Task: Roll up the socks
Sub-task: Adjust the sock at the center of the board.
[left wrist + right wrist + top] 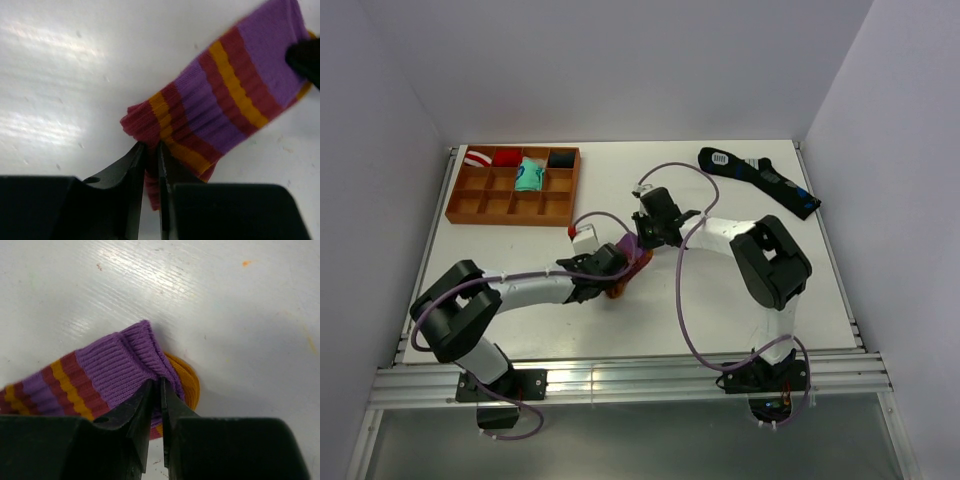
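Your left claw (151,146) pinches, nearly closed, the bunched maroon end of the sock (220,100); your right claw (157,382) clamps the purple cuff (120,365) the same way. On the white worktop (620,190) the sock lies about mid-worktop, its long axis slanting near-left to far-right between the claws, one end per arm. It's soft, limp ribbed knit with thin orange stripes (235,82).

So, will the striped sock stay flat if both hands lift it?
Probably it sags: the sock is soft ribbed knit, bunched where the left hand pinches it. Likely grippy too; the right hand holds its cuff by a thin fold.
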`<state>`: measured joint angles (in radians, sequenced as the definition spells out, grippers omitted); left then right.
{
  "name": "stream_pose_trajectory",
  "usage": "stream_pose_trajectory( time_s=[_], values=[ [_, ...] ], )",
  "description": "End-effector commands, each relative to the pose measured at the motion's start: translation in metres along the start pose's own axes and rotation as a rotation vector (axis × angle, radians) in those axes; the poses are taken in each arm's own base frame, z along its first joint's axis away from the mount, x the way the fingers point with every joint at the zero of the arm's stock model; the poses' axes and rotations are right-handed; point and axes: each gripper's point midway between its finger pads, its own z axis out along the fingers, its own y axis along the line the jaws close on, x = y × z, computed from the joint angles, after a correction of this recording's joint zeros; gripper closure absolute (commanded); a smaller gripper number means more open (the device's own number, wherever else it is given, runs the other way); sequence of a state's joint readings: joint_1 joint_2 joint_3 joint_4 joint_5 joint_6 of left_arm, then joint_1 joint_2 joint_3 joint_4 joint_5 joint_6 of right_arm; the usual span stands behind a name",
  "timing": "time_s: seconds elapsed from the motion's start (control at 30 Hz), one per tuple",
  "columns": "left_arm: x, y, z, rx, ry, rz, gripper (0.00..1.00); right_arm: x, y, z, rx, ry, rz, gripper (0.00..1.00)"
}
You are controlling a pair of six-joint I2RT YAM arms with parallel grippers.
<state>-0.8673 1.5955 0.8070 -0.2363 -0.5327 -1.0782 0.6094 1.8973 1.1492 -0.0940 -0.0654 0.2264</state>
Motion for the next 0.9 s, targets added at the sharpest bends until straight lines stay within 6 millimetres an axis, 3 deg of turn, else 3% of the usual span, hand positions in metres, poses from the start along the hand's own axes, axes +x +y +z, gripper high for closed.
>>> stream_pose_trajectory(
  time_s=[0.0, 0.17, 0.33, 0.53, 0.63, 0.87],
  values=[
    [0.033, -0.002, -0.018, 0.02, 0.05, -0.103, 0.79, 0.01, 0.002, 0.006, 0.002, 0.061, -0.049, 0.81],
    [0.072, -0.031, -0.04, 0.1, 0.104, -0.157, 0.68, 0.001, 0.022, 0.009, -0.03, 0.056, -0.12, 0.78],
    [0.084, -0.05, -0.051, 0.142, 0.12, -0.151, 0.58, 0.004, 0.032, 0.014, -0.031, 0.078, -0.151, 0.78],
    [0.058, -0.047, -0.072, 0.18, 0.064, -0.144, 0.5, 0.002, 0.021, 0.007, 0.011, 0.063, -0.124, 0.73],
    [0.04, -0.041, -0.085, 0.186, 0.024, -0.143, 0.49, -0.004, 0.023, -0.001, 0.005, 0.047, -0.117, 0.58],
    [0.008, -0.027, -0.106, 0.197, -0.069, -0.139, 0.46, -0.031, 0.028, -0.025, -0.004, -0.023, -0.087, 0.43]
  ],
)
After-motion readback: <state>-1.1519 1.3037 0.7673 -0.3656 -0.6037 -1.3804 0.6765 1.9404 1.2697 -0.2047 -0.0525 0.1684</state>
